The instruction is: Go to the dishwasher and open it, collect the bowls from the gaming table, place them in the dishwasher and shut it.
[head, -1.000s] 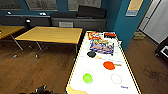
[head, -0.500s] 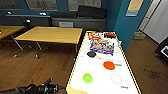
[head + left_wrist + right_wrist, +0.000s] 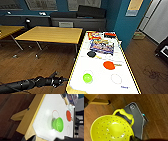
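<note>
The gaming table (image 3: 100, 56) has a white top with game boxes at its far end. On its near half lie a yellow-green bowl (image 3: 87, 78) and, farther along, an orange-red paddle (image 3: 109, 65). My left gripper (image 3: 60, 80) hangs open and empty just off the table's near left corner, short of the green bowl (image 3: 58, 124); the orange-red paddle (image 3: 68, 115) lies beyond it. The right wrist view has a yellow-green perforated bowl (image 3: 110, 129) with a loop handle, held up over the wooden floor in my right gripper. The dishwasher is out of view.
Yellow-wood tables (image 3: 51, 34) stand to the left over a wooden floor. A dark counter (image 3: 75, 21) runs along the blue back wall. A black round object (image 3: 91, 53) and a white ring mark (image 3: 116, 78) are on the tabletop. A blue pillar (image 3: 125, 25) stands right of the table.
My left gripper has edged slightly closer to the table's near corner. The bowls and the view have not shifted.
</note>
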Available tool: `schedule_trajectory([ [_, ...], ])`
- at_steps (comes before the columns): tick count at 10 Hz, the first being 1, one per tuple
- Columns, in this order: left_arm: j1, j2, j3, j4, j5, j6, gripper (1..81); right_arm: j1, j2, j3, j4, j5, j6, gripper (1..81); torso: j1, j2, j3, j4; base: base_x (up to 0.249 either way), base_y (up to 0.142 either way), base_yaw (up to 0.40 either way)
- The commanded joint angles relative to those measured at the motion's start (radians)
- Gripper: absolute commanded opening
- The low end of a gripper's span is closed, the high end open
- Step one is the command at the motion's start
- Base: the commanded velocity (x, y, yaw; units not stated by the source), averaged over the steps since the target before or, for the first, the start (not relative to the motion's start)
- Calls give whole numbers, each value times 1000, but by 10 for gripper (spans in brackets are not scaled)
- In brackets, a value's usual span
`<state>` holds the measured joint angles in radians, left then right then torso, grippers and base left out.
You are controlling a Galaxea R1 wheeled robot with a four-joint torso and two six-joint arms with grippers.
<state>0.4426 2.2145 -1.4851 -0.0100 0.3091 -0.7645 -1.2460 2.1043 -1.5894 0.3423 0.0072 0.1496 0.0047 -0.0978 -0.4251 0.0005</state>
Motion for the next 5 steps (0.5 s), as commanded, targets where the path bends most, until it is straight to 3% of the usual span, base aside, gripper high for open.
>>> schedule_trajectory([
  [1,-176,25,-43,-13,91,-16,811,50,-59,19,-9,-69,-2,10,0,0,0,0,0,0,0],
  [5,-207,147,-175,-2,140,-16,811,59,-57,20,-9,-73,-1,10,0,0,0,0,0,0,0],
])
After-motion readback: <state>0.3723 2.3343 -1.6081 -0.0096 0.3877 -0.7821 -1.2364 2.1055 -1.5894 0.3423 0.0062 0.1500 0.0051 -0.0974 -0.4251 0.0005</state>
